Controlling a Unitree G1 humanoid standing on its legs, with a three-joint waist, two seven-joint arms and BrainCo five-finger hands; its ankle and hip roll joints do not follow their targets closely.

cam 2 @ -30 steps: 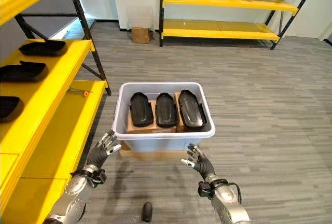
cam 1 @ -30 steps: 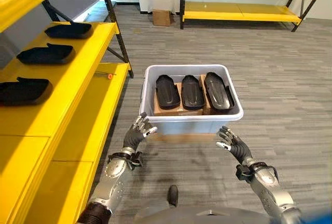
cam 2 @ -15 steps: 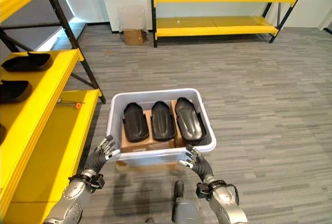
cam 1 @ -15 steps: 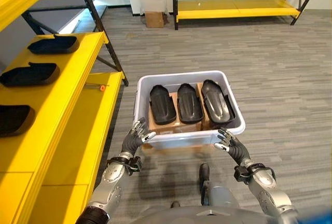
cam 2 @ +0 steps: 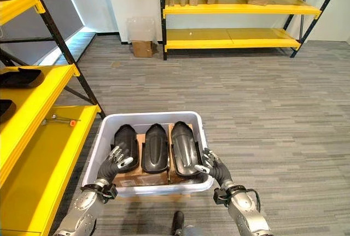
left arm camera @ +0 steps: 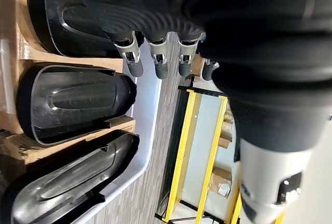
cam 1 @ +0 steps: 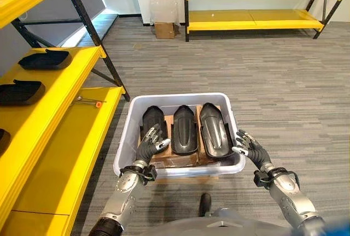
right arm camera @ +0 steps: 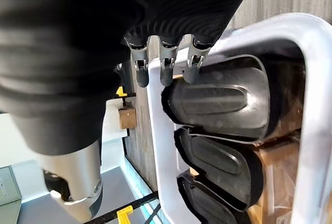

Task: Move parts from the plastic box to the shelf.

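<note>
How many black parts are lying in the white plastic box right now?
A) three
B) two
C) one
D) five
A: three black parts lie side by side on cardboard in the plastic box, with the left hand and right hand open over its near end.

The room before me is bright and evenly lit from overhead, with a pale wash of light on the grey striped carpet floor (cam 1: 284, 83) near the far wall. Soft sheen runs along the three glossy black moulded parts (cam 1: 184, 129) in the pale plastic box (cam 1: 124, 137), which throws a faint shadow beneath. Close up, my dark ribbed left hand (left arm camera: 155, 22) and right hand (right arm camera: 155, 22) are blurred and underexposed.
</note>
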